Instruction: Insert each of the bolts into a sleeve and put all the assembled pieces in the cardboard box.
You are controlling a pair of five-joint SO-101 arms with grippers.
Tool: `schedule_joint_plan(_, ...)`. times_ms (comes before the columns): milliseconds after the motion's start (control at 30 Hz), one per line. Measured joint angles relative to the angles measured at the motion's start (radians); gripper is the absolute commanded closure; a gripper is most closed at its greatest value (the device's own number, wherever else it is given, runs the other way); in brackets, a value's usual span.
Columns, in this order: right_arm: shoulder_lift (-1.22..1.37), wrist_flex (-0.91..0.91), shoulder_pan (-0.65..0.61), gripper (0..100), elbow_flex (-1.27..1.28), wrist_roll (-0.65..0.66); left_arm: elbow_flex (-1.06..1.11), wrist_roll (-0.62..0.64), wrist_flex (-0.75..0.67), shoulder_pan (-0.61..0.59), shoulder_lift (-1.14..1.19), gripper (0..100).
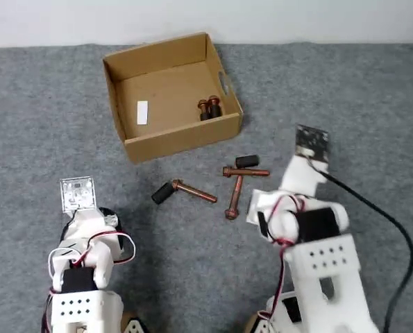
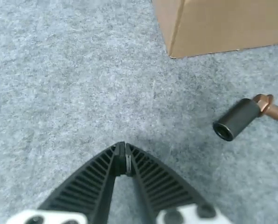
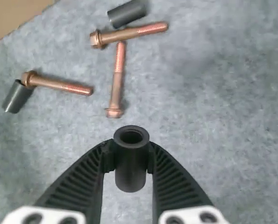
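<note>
Right tool (image 3: 128,150), seen wrist-side, pinches a sleeve (image 3: 129,170).

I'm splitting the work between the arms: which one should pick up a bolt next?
Probably left. The right gripper has its jaws shut on a sleeve; the left gripper is empty, jaws shut, nearest the leftmost bolt.

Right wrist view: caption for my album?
Black ribbed pincer grips a dark cylindrical sleeve near three copper bolts on grey carpet.
</note>
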Motion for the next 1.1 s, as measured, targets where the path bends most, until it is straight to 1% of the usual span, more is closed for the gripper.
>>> schedule_joint_plan(100, -0.069, 0.009, 0.063, 99.1, 0.040, 0.002, -0.048, 0.000, 0.049, 0.005, 0.000, 99)
schedule_joint_plan(233, -0.158, 0.032, 0.140, 99.1, 0.106, 0.002, -0.187, -0.003, 0.196, 0.048, 0.000, 99)
schedule_joint_plan(333, -0.227, 0.037, 0.150, 99.1, 0.163, 0.012, -0.308, 0.005, 0.295, 0.081, 0.000, 99)
schedule_joint_plan(500, -0.371, 0.037, 0.157, 99.1, 0.221, 0.052, -0.473, 0.089, 0.381, 0.161, 0.044, 99)
schedule_joint_plan(667, -0.499, 0.037, 0.163, 99.1, 0.269, 0.064, -0.651, 0.213, 0.427, 0.224, 0.285, 99)
schedule_joint_plan(800, -0.572, 0.037, 0.160, 99.1, 0.308, 0.112, -0.841, 0.336, 0.483, 0.284, 0.580, 99)
schedule_joint_plan(967, -0.649, 0.037, 0.160, 99.1, 0.331, 0.124, -1.083, 0.494, 0.545, 0.334, 0.962, 99)
schedule_joint_plan(1100, -0.706, 0.035, 0.160, 99.1, 0.350, 0.127, -1.231, 0.598, 0.571, 0.367, 1.209, 99)
